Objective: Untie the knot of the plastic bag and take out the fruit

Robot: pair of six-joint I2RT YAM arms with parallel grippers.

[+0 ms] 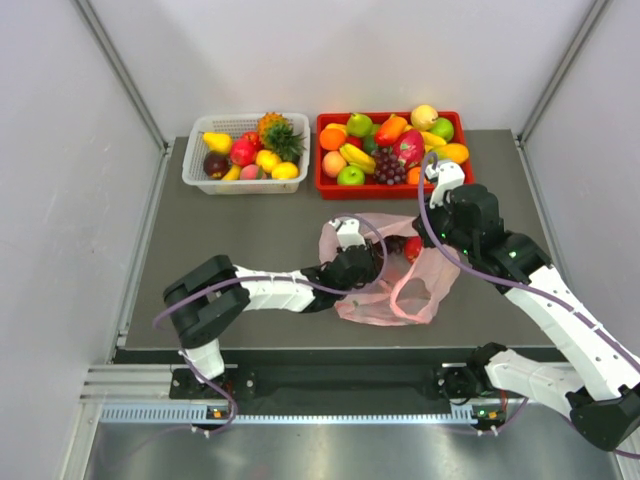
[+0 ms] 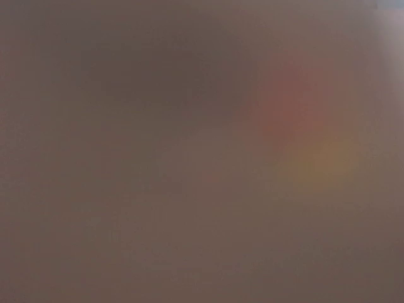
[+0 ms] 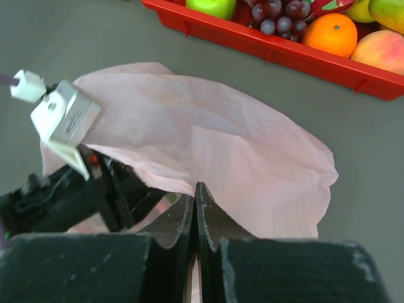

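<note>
Your right gripper (image 3: 195, 197) is pinching shut on the rim of the thin, crinkly pink plastic bag (image 3: 221, 142). Its two dark fingers are pressing together with the film caught between them, holding that edge up off the dark grey worktop (image 1: 250, 240).

Your left gripper (image 1: 372, 264) is reaching in from the left and pushing into the bag's open mouth. Pink plastic is covering its tips, so you cannot tell how wide it is standing or whether it has hold of anything. Its own wrist camera is giving you only a brownish-pink blur with a reddish and a yellowish smudge on the right.

The bag is lying crumpled near the middle of the worktop, between the two arms and just in front of the red plastic tray (image 1: 330, 190). A small red fruit (image 1: 411, 247) is showing at the bag's upper right, just beside your right gripper.

The tray at the back right is holding mixed toy fruit, among them a green apple (image 3: 211, 6), dark purple grapes (image 3: 271, 12) and an orange (image 3: 333, 33). To its left, the white slotted plastic basket (image 1: 192, 170) is holding more fruit, including a pineapple with a green crown (image 1: 279, 135).
</note>
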